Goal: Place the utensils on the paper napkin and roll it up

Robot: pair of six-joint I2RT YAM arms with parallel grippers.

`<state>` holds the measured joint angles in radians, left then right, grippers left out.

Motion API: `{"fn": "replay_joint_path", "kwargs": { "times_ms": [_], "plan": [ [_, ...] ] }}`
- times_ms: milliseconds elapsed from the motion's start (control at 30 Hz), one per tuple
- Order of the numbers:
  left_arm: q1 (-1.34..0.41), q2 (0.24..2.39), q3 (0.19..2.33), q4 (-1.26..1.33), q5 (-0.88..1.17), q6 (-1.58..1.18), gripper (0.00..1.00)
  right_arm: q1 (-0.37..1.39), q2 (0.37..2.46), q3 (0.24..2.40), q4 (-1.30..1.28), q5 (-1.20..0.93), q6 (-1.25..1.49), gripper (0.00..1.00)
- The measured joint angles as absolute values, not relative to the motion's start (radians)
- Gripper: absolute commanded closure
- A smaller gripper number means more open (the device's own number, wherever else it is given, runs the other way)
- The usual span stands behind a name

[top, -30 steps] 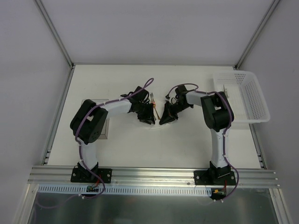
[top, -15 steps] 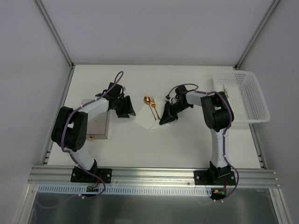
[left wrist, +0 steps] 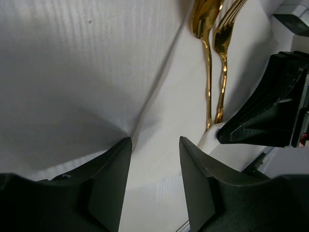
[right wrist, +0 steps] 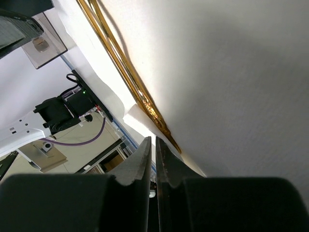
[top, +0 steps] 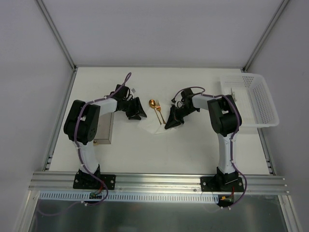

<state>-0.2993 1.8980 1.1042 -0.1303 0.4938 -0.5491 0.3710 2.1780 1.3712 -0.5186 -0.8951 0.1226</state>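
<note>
Napkin [top: 153, 127] thin, white, creased; spoon [left wrist: 205, 19], fork [left wrist: 223, 41] slim, polished gold metal.

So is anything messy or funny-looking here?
Yes, the napkin isn't lying flat. Its corner by the handle ends of the spoon and fork is curled up, right next to the closed tips of the right gripper. Nothing else looks odd.
</note>
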Motion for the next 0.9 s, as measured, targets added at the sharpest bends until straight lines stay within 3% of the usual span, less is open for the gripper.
{"fn": "replay_joint_path", "kwargs": {
  "times_ms": [467,900],
  "plan": [
    [-0.299,1.997,1.101,0.086,0.702,-0.626,0.53,0.371,2.178,1.371,-0.519,-0.894,0.124,0.89],
    [-0.299,1.869,0.809,0.277,0.796,-0.695,0.49,0.371,2.178,1.371,-0.519,-0.894,0.124,0.9]
  ]
}}
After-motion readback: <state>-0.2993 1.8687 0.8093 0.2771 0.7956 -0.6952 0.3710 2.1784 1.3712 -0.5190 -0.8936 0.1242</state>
